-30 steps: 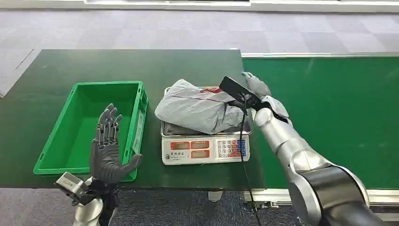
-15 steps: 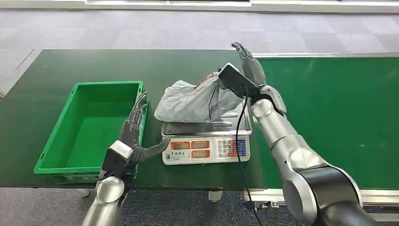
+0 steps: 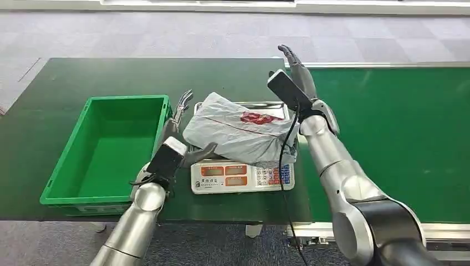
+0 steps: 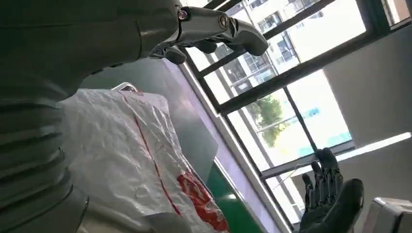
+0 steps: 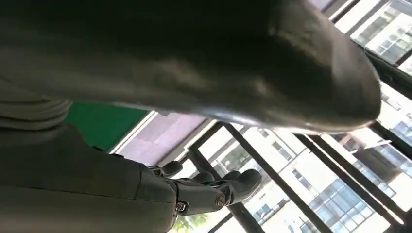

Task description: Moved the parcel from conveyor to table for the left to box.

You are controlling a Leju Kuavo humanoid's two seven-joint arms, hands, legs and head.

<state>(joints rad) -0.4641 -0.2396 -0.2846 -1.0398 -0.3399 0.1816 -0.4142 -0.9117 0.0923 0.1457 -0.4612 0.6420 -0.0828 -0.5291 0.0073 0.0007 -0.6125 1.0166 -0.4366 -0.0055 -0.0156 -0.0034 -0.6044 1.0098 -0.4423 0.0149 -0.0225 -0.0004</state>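
Note:
The parcel (image 3: pixel 238 132), a crumpled grey plastic bag with a red mark, lies flat on the scale's steel pan (image 3: pixel 243 152); it also appears as the parcel (image 4: pixel 126 160) in the left wrist view. My left hand (image 3: pixel 177 130) is at the parcel's left edge, fingers stretched out along it and thumb by its near corner, holding nothing. My right hand (image 3: pixel 302 77) is raised off the parcel's far right corner, fingers pointing up and apart, empty. From the wrist cameras I see the left hand (image 4: pixel 214 26) over the bag and the right hand (image 5: pixel 199 189).
A green crate (image 3: pixel 65 183) stands left of the scale (image 3: pixel 244 176) on the dark table (image 3: pixel 66 77). The green conveyor belt (image 3: pixel 388 138) runs along the right. A black cable (image 3: pixel 284 166) hangs from my right wrist across the scale's front.
My right hand let go of the parcel and rose; the parcel settled flat on the scale. My left hand moved from the crate's front up to the parcel's left edge.

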